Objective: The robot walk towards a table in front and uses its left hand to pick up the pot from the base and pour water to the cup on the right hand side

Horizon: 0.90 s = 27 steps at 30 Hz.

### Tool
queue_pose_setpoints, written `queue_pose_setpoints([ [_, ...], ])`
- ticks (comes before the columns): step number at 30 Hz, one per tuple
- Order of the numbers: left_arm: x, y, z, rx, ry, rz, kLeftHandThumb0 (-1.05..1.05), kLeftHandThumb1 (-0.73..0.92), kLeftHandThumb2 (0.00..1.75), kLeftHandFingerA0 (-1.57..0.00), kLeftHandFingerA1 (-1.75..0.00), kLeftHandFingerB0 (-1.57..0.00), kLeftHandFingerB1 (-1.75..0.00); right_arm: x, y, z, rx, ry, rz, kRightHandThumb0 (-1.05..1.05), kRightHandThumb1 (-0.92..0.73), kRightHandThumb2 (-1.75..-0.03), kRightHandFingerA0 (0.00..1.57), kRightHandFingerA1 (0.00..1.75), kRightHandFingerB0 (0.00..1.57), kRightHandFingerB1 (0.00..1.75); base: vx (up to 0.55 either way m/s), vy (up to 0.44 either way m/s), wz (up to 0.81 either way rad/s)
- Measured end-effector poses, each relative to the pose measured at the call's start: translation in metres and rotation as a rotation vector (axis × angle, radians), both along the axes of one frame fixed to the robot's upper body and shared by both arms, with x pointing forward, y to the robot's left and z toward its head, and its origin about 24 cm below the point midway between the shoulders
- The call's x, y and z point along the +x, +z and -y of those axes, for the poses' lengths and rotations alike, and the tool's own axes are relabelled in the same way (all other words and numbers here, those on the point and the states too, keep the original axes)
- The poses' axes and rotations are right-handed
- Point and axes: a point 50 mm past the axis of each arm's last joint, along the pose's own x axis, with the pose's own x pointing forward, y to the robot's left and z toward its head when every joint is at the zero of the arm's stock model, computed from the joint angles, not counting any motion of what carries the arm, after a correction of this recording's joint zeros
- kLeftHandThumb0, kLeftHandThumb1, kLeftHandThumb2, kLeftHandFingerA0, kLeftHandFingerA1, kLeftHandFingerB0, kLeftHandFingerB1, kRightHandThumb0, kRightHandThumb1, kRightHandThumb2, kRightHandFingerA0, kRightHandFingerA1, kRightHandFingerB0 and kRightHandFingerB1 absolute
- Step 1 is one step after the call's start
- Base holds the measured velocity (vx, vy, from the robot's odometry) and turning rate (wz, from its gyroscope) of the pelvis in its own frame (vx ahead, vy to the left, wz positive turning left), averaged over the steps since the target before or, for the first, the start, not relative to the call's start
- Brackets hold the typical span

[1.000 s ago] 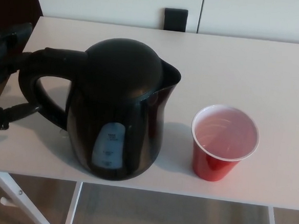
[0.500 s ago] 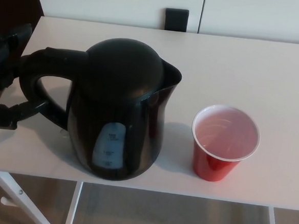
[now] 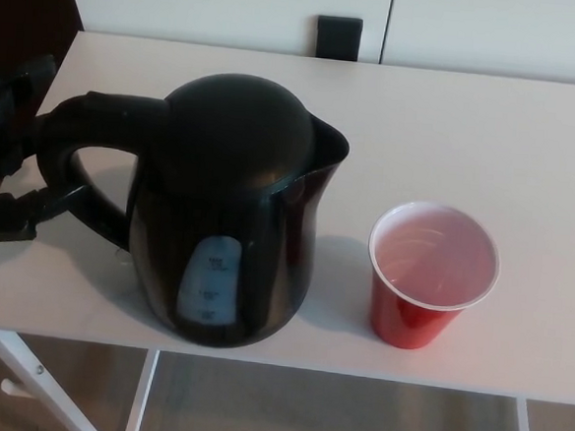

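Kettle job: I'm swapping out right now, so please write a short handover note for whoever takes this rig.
Left hand: open at the kettle's handle, one finger below it, not gripping.
Right hand: not in view.
Black kettle: upright near the table's front edge, spout toward the red cup, which stands to its right, apart from it.
Done: approach.
Left: grip, lift, pour.

The rounded black plastic kettle (image 3: 229, 211) has a smooth, glossy sheen. The red plastic cup (image 3: 429, 275) looks smooth, its pale inside lightly ribbed. The white worktop (image 3: 471, 130) is smooth and matt.
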Motion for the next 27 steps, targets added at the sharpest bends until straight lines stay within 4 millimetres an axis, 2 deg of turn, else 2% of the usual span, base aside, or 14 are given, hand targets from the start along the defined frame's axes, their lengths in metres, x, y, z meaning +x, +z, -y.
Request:
queue_pose_setpoints([
  [1,0.001,0.0,0.0,0.001,0.002,-0.002,-0.38,0.43,0.54,-0.19,-0.31,-0.14,-0.27,0.001,0.0,0.0,0.0,0.0,0.002,-0.52,-0.47,-0.7,0.33,0.51,0.12,0.41,0.0,0.0,0.0],
  [2,0.003,-0.001,0.001,0.006,0.006,-0.006,-0.38,0.43,0.54,-0.19,-0.31,-0.14,-0.27,0.002,0.001,0.0,0.001,0.0,0.007,-0.52,-0.47,-0.7,0.33,0.51,0.12,0.41,0.0,0.0,0.0],
  [3,0.004,-0.001,0.001,0.01,0.008,-0.006,-0.43,0.4,0.59,-0.16,-0.35,-0.13,-0.31,0.003,0.001,0.0,0.001,0.0,0.01,-0.51,-0.47,-0.71,0.33,0.52,0.12,0.41,0.0,0.0,0.0],
  [4,0.005,-0.001,0.002,0.014,0.01,-0.006,-0.23,0.31,0.85,-0.06,-0.5,-0.05,-0.49,0.004,0.001,0.0,0.001,0.0,0.013,-0.52,-0.47,-0.72,0.33,0.53,0.13,0.42,0.0,0.0,0.0],
  [15,0.01,-0.005,0.012,0.054,0.063,-0.006,-0.23,0.26,0.84,-0.09,-0.51,-0.09,-0.5,0.011,0.012,-0.002,0.001,0.038,0.075,-0.53,-0.48,-0.72,0.31,0.55,0.11,0.43,0.0,0.0,0.0],
  [27,0.013,-0.006,0.026,0.08,0.064,0.01,-0.23,0.28,0.85,-0.09,-0.51,-0.09,-0.5,0.014,0.013,-0.003,0.014,0.046,0.075,-0.53,-0.46,-0.74,0.33,0.54,0.11,0.43,0.0,0.0,0.0],
])
